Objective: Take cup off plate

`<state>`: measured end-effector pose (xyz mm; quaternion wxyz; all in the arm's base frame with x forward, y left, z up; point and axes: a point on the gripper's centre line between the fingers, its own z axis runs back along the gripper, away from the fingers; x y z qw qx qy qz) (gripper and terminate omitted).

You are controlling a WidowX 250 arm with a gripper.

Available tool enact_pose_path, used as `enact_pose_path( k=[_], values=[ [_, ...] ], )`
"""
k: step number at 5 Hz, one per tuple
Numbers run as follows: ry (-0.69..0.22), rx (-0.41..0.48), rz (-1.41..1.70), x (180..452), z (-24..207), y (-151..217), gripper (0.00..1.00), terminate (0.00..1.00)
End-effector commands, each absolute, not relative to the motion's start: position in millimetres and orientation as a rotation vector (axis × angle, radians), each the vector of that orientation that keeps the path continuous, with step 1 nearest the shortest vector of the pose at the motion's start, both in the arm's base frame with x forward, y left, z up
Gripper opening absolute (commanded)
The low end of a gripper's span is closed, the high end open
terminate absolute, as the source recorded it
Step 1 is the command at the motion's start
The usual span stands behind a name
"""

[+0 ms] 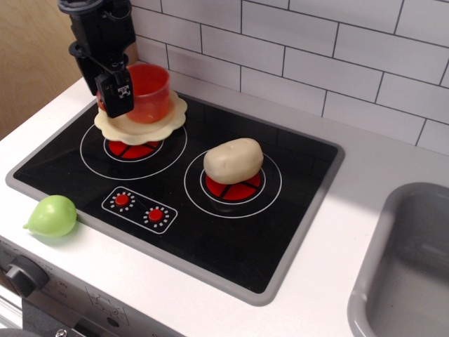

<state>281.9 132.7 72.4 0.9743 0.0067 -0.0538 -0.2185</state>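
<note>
Black gripper [118, 90] down at the left side of the small orange-red plastic cup [149, 92], one finger covering the spot where the loop handle would sit. Opening width and any hold: cannot tell from this angle.

Directly right of the gripper and upright: the cup, seated on the pale cream-yellow plastic plate with wavy scalloped edge [165, 124], itself resting on the glossy black toy stovetop [231, 232].

Likely trouble: smooth, light plastic slipping from a shallow pinch, or the plate dragged along and tipped if a finger catches its rim.

Further right and nearer the camera, well apart: smooth beige potato [233, 161].
</note>
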Motion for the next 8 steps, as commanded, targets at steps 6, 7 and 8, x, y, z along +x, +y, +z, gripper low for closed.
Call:
enact_pose_path(
  k=[6, 7, 8],
  values=[
    [-0.179, 0.01, -0.569, 233.4, 100.4, 110.6, 0.0, 0.0],
    [-0.151, -0.014, -0.622, 213.1, 100.0, 96.7, 0.0, 0.0],
    [-0.112, -0.032, -0.664, 200.0, 93.1, 78.8, 0.0, 0.0]
  ],
)
